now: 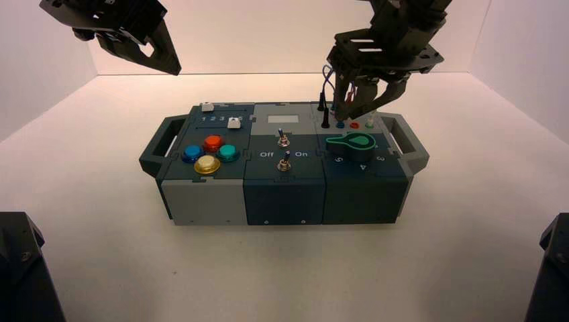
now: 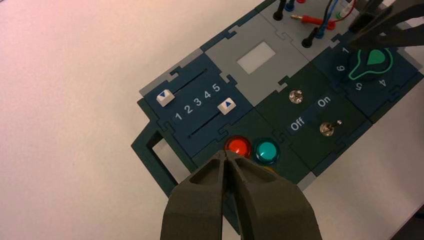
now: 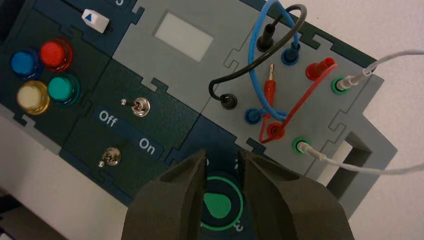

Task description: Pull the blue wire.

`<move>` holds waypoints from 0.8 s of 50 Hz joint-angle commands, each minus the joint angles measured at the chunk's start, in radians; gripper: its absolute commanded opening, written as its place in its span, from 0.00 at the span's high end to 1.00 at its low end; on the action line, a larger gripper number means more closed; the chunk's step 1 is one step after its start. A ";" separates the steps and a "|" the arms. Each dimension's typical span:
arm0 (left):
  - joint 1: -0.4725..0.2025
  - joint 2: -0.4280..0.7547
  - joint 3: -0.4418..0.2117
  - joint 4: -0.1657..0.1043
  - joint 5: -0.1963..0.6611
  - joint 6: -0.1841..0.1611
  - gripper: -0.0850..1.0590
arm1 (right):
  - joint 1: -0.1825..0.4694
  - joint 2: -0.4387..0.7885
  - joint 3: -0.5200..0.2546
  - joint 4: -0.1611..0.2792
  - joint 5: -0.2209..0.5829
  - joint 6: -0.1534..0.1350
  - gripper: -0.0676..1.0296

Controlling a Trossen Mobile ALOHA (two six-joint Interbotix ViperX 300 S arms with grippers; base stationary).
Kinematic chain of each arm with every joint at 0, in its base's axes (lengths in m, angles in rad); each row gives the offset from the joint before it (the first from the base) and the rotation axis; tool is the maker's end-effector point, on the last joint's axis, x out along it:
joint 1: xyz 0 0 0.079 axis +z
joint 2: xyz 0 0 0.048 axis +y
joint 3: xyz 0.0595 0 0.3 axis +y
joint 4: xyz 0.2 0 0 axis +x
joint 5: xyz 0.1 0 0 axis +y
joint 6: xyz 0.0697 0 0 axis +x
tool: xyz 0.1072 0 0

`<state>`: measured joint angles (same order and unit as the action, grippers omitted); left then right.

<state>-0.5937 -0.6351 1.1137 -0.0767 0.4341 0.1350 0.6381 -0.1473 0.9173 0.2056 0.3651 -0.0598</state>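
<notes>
White counter [image 1: 100,235] bears the box where the thin blue looping wire [image 3: 256,75] remains plugged in, with the right claw [image 3: 222,162] slightly spread above it.

White table [image 1: 100,221], dark box [image 1: 282,194] (grey corner) resting centrally

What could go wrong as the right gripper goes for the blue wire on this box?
The blue wire loops under the black wire and beside the red wire, so the right gripper, open above the green knob, might snag or pull the wrong lead. A loose red plug lies inside the blue loop and could get dragged along. The left gripper is shut above the buttons, away from this.
</notes>
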 commanded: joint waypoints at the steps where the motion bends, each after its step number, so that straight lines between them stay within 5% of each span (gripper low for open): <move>1: -0.009 -0.006 -0.029 0.002 -0.005 0.003 0.95 | 0.003 0.009 -0.025 -0.003 -0.032 -0.002 0.62; 40: -0.071 0.015 -0.029 0.000 -0.005 0.003 0.95 | -0.040 0.072 -0.052 -0.052 -0.089 -0.002 0.62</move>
<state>-0.6519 -0.6182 1.1137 -0.0782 0.4341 0.1350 0.6121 -0.0629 0.8943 0.1565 0.2777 -0.0598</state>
